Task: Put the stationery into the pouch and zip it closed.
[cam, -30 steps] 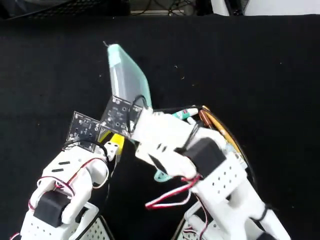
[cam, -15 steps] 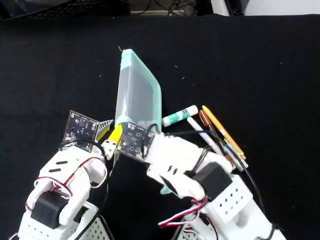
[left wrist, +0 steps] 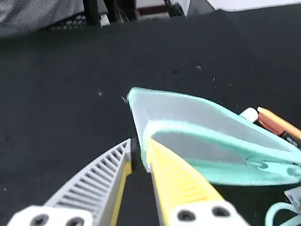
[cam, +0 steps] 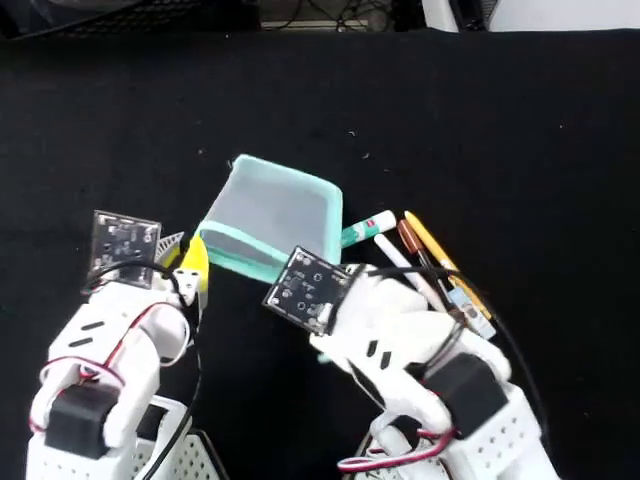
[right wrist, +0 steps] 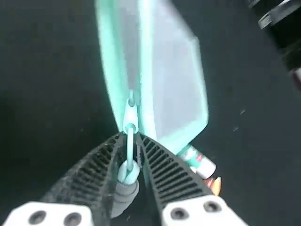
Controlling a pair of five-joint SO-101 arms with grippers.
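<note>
Pouch is held up off the table between my two arms, zip edge toward them. Left gripper is pinched narrow on its end corner, probably to anchor it. Right gripper is clamped on the zip pull, apparently ready to drag the slider against that anchor. Glue stick and pens lie just beside the pouch, not inside, so I judge this is opening, not closing.

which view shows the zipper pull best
Right wrist view: the zipper pull sits close up, pinched in the right gripper. Left wrist view shows it small, side-on. In the high view the right arm covers it.
</note>
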